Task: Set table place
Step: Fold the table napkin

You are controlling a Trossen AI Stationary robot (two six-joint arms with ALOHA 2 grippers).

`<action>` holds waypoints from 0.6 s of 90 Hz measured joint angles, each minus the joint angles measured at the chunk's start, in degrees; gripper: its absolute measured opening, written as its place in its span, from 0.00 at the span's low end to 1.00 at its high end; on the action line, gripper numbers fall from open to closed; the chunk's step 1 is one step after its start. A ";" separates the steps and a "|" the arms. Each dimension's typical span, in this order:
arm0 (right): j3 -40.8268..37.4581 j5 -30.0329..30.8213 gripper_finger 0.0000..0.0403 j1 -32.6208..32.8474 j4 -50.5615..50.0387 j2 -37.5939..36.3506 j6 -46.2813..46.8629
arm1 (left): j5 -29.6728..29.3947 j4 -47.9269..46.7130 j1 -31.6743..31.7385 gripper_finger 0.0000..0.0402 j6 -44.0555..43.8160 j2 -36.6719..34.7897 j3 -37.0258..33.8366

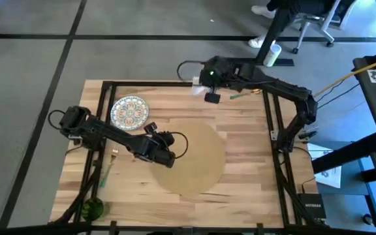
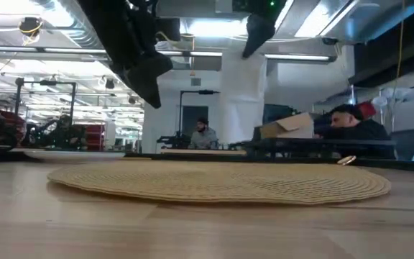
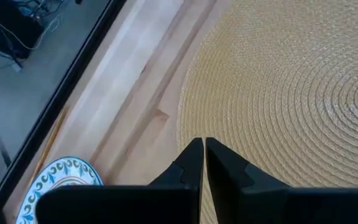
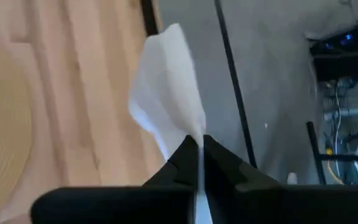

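Lying flat near the middle of the pale butcher-block wooden table (image 1: 240,183): the large round tan woven placemat (image 1: 191,160), probably light and floppy, best pinched at its thin rim, not at its centre. Hovering over the placemat's edge nearest the small ornate white-rimmed plate (image 1: 129,111): the left claw (image 1: 168,156), fingers pressed together on nothing. Hanging above the table's far edge, well apart from the placemat: the right claw (image 1: 212,97), pinching a soft white napkin (image 4: 169,93) by one edge, the cloth drooping and blurred. Showing only in the high view: a green object at the table's near left corner, too small to identify. Showing only in the low view: the placemat's slim profile on the wood, both arms well above it, and two people seated in the room beyond. Showing only in the left wrist view: the placemat's spiral weave, close to the plate's rim.
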 joint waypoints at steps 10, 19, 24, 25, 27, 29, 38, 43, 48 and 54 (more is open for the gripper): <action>-3.53 0.67 0.00 3.51 2.27 0.19 2.65 | 0.00 -0.23 0.00 0.00 -0.21 0.00 0.00; -7.71 0.63 0.00 6.85 3.08 0.23 6.38 | -0.02 -0.22 0.00 0.00 -0.23 0.00 0.00; -9.94 0.71 0.00 8.87 3.12 0.23 8.87 | -0.01 -0.22 -0.01 0.00 -0.23 0.00 0.00; -10.32 0.68 0.00 9.26 3.12 0.23 9.28 | -0.02 -0.22 0.00 0.00 -0.23 0.00 0.00; -11.10 0.71 0.00 10.11 3.11 0.23 10.39 | -0.02 -0.20 0.00 0.00 -0.23 0.00 0.00; -11.86 0.69 0.00 10.98 3.18 0.23 11.07 | -0.02 -0.17 0.00 0.00 -0.23 0.00 0.00; -14.55 0.58 0.00 14.91 3.49 0.28 14.82 | -0.02 -0.18 0.00 0.00 -0.23 0.00 0.00; -15.36 0.54 0.00 16.93 3.80 0.32 16.51 | -0.02 -0.15 0.00 0.00 -0.23 0.00 0.00; -15.78 0.44 0.00 18.86 4.63 0.32 18.20 | -0.02 -0.15 0.00 0.00 -0.24 0.00 0.00; -15.83 -0.19 0.00 20.90 4.71 0.32 19.91 | -0.02 -0.08 0.00 0.00 -0.23 0.00 0.00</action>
